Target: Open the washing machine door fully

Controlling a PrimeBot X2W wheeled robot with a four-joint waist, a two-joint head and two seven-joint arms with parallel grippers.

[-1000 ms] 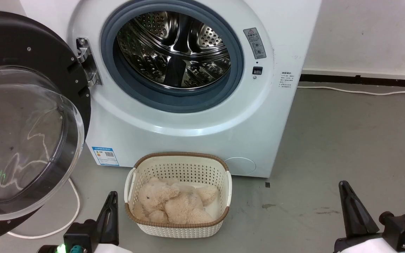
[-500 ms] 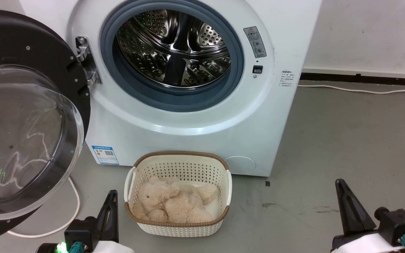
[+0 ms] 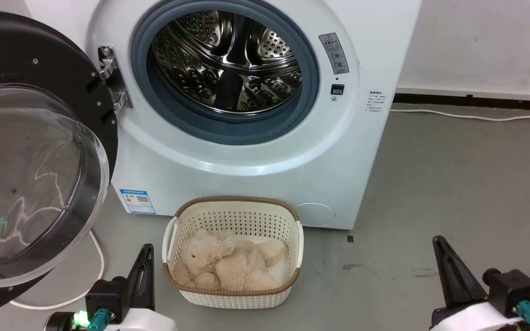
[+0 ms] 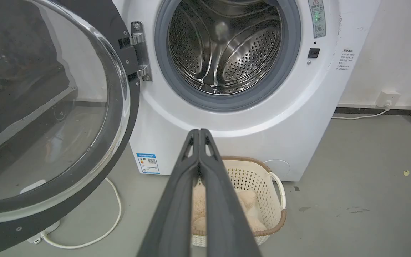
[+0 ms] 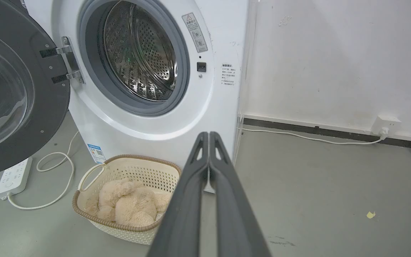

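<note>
Grey floor (image 3: 453,184) of a laundry corner: the door hangs wide and both arms sit low, away from it.

Nearest me, the left gripper (image 4: 199,134) and right gripper (image 5: 209,135) are each pressed closed on nothing, fingers pointing at the machine. Over the last second the right one has slid a little inward, while the door has not swung at all against its hinge (image 3: 111,78). I judge the opening done, or all but done. Just beyond them the cream basket (image 3: 233,202) stands on the floor touching the machine's foot, with a beige plush toy (image 3: 228,264) curled inside. Further back the washing machine door (image 3: 25,50) stands swung out to the left of the washing machine (image 3: 246,184). The steel drum (image 3: 228,59) lies bare, and I see nothing in it.
</note>
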